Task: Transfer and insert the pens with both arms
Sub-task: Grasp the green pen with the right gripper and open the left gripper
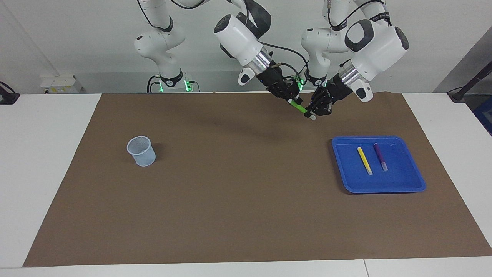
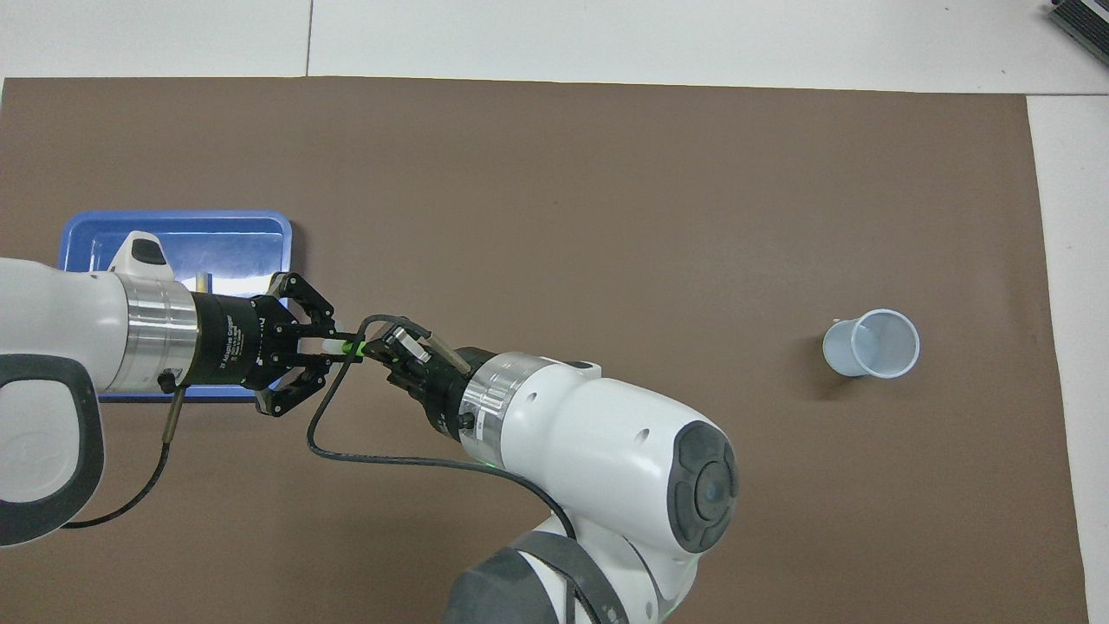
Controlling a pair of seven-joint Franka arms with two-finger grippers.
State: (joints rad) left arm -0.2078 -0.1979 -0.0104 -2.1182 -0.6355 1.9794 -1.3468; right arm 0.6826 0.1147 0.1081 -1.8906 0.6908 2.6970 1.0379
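Note:
The green pen (image 1: 299, 106) (image 2: 350, 347) hangs slanted in the air over the brown mat, held at its lower end. My left gripper (image 1: 312, 115) (image 2: 333, 346) is shut on its lower, whitish end. My right gripper (image 1: 291, 100) (image 2: 372, 348) is closing on its upper green end. The yellow pen (image 1: 364, 160) and the purple pen (image 1: 380, 156) lie side by side in the blue tray (image 1: 384, 184) (image 2: 234, 234). In the overhead view my left arm covers most of the tray.
A pale mesh cup (image 1: 142, 151) (image 2: 872, 344) stands upright on the brown mat (image 1: 238, 184) toward the right arm's end of the table. The blue tray sits toward the left arm's end. White tabletop borders the mat.

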